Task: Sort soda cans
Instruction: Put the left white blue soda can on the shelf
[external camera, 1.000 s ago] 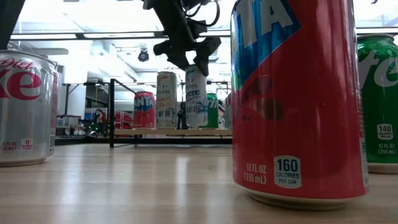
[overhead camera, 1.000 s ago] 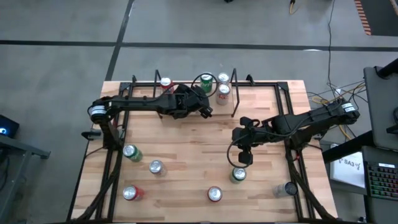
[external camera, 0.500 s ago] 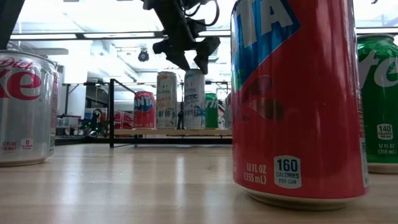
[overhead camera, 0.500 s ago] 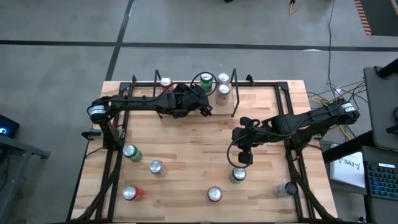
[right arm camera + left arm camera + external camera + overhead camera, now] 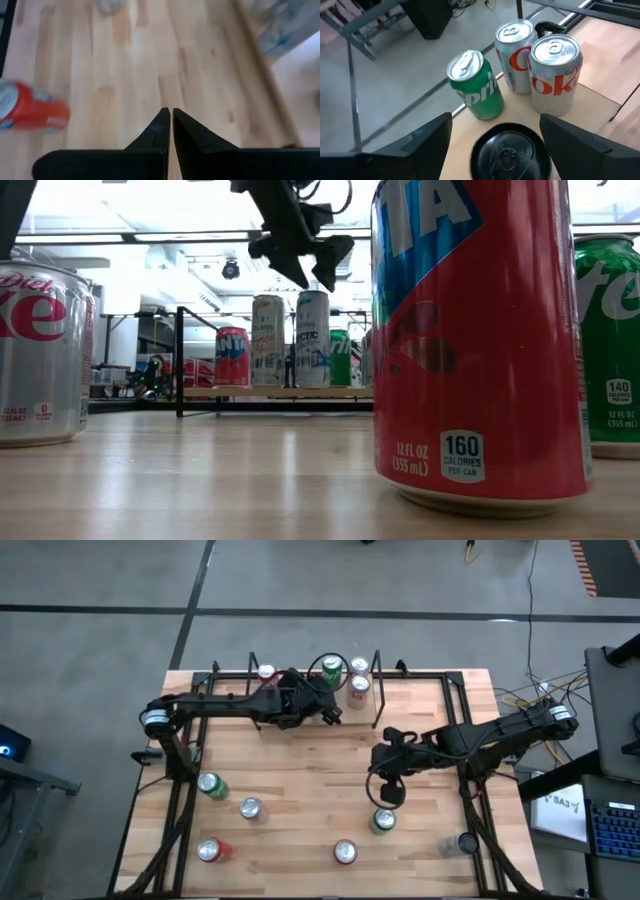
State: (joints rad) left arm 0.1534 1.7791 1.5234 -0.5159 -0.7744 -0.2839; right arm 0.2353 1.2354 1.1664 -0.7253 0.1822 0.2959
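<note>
The left gripper (image 5: 331,712) hangs with fingers spread and nothing between them above the far edge of the worktop (image 5: 300,790), over a black-topped can (image 5: 509,154) standing just beside a green Sprite can (image 5: 476,86) and two silver Coke cans (image 5: 555,72) (all upright, close together). The right gripper (image 5: 171,121), fingers pressed together and empty, sits toward the right side. Loose cans stand along the near edge, among them a red can (image 5: 345,852) and a green can (image 5: 383,821)
</note>
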